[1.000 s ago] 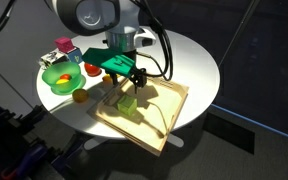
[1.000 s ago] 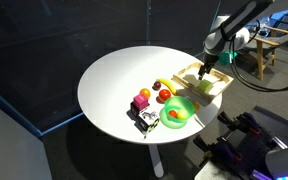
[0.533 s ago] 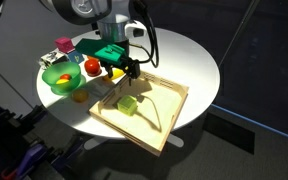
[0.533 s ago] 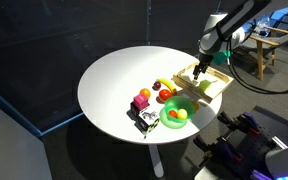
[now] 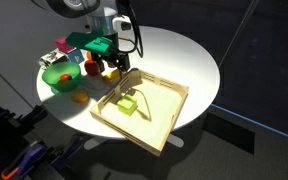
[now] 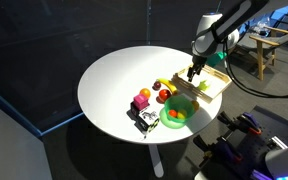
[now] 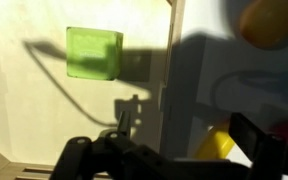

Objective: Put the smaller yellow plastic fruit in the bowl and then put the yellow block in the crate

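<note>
The yellow-green block lies inside the wooden crate; it also shows in the other exterior view and in the wrist view. The green bowl holds small plastic fruit. My gripper is open and empty, raised over the crate's edge on the side facing the loose fruit. In the wrist view the gripper straddles the crate wall, with a yellow object by one finger.
A red fruit and an orange-yellow fruit lie on the round white table beside the bowl. Pink and coloured blocks stand behind the bowl. The table edge is close to the crate.
My gripper has moved sideways away from the block in the crate, towards the fruit and bowl. The block has stayed in the crate.
</note>
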Motion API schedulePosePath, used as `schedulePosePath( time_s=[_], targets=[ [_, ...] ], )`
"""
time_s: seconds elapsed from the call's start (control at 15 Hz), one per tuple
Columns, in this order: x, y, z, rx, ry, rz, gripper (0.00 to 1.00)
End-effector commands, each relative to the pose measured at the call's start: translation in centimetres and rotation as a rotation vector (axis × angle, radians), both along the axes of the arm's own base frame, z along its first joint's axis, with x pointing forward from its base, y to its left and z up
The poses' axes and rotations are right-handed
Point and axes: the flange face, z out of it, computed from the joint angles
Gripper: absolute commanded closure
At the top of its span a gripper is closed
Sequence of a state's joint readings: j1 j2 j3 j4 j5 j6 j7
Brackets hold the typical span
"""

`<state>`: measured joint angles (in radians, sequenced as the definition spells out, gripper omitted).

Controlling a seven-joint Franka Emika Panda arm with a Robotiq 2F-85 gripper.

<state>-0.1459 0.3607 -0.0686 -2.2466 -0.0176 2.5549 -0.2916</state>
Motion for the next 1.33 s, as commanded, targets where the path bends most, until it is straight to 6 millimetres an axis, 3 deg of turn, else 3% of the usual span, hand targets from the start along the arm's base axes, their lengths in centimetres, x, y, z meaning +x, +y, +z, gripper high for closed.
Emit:
schedulePosePath(
  time_s=[0.0,0.6,1.27],
  targets=[
    [-1.1,1.7,2.1,-0.002,0.015,-0.002,0.0],
    [-3.4,4.5,6.7,-0.015,0.032,-0.024,0.0],
    [-5.9,6.1,11.5,-0.041,0.0,-0.104,0.0]
  ],
)
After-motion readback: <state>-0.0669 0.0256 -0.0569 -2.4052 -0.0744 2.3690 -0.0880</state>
